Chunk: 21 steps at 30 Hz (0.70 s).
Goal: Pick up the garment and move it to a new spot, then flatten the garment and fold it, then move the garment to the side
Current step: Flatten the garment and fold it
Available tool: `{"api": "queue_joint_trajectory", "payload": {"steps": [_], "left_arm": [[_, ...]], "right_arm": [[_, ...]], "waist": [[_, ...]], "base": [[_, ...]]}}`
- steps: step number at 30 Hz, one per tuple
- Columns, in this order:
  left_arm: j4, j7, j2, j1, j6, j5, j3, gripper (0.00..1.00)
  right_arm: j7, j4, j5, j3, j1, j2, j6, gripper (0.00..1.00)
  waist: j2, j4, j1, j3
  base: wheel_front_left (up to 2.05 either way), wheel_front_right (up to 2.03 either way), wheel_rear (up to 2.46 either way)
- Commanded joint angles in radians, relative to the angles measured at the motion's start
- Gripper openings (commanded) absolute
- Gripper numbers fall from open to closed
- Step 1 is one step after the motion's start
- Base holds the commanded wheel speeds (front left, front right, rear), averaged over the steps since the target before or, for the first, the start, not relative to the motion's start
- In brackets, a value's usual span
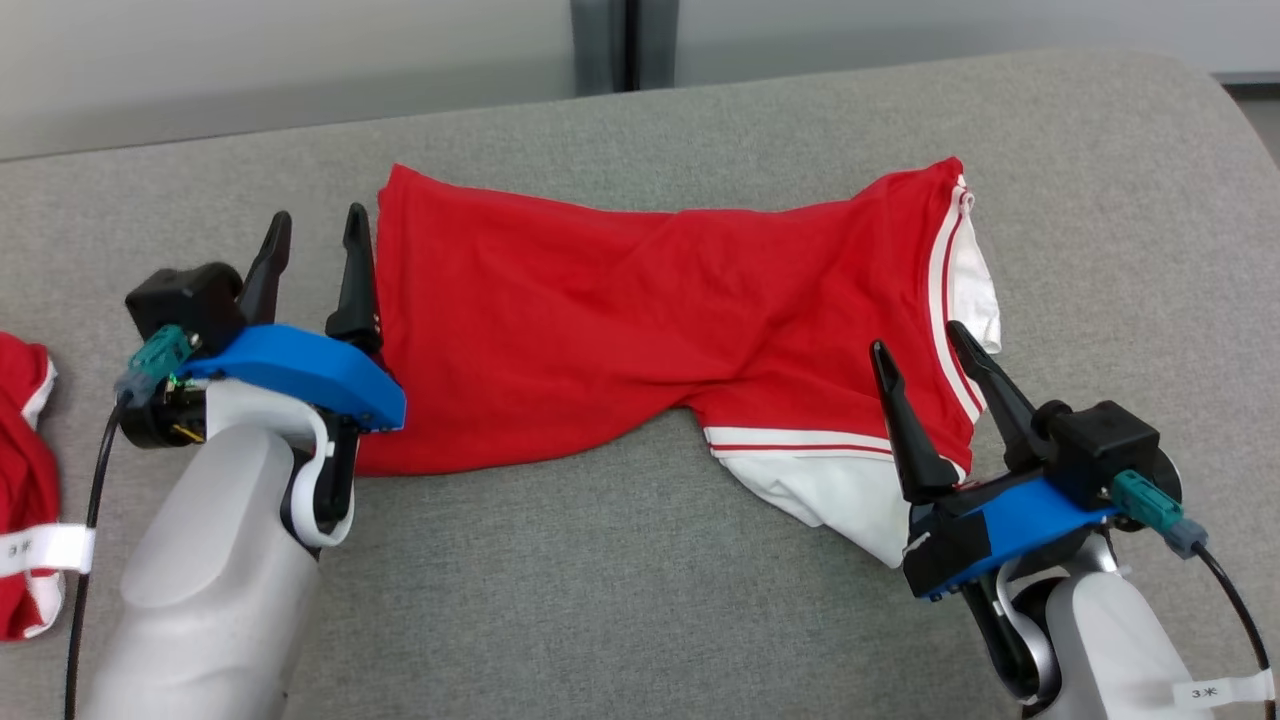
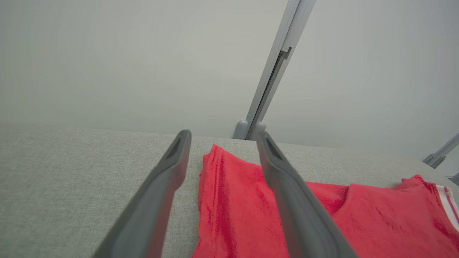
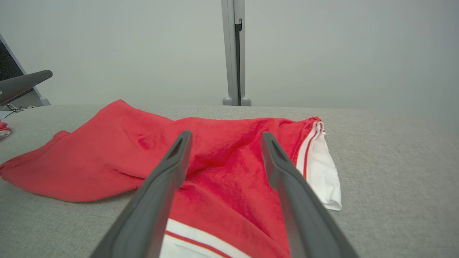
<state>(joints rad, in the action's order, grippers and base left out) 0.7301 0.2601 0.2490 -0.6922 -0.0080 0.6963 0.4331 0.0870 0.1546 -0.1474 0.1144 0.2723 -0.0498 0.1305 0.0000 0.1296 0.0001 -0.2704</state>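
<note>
Shirt: We see a red shirt [image 1: 600,330] with white sleeves and thin red and white stripes. It lies spread out sideways across the middle of the desk. It is a bit wrinkled and pinched in at the middle.
Desk: The desk [image 1: 640,600] has a grey cloth top with a round corner at the far right.
Left tool: Our left tool [image 1: 318,212] is wide open and has hold of nothing. It sits right at the left edge of the shirt, with one finger over the bare desk and the other over the red edge. We cannot tell if that finger touches the cloth.
Right tool: Our right tool [image 1: 917,336] is wide open too, with nothing in it. It hangs over the near right part of the shirt, where the red cloth meets the white.
Sleeves: One white sleeve [image 1: 975,290] sticks out at the right end of the shirt. The other sleeve [image 1: 830,490] points toward us and lies just beside the right tool.
Other cloth: At the left side of the desk we see another red and white cloth [image 1: 25,470], well apart from the shirt.
Wire: A black wire [image 1: 90,500] runs down from the left tool.
Wall: Behind the desk is a pale wall with a grey post [image 1: 620,45].
</note>
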Motion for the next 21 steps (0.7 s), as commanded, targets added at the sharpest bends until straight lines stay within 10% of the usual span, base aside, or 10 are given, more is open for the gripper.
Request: {"api": "queue_joint_trajectory", "payload": {"steps": [1, 21], "left_arm": [[-0.019, 0.005, 0.005, 0.017, -0.004, -0.01, -0.009, 1.0], [-0.477, 0.006, -0.017, 0.58, 0.029, -0.204, -0.243, 1.0]], "right_arm": [[-0.003, 0.001, 0.008, -0.006, -0.014, -0.001, 0.001, 1.0], [-0.112, -0.021, -0.004, -0.149, -0.189, -0.001, 0.001, 1.0]], "waist": [[0.0, 0.0, -0.0001, 0.01], [0.0, -0.069, -0.0001, 0.169]], "base": [[0.0, 0.0, 0.0], [0.0, 0.0, 0.0]]}}
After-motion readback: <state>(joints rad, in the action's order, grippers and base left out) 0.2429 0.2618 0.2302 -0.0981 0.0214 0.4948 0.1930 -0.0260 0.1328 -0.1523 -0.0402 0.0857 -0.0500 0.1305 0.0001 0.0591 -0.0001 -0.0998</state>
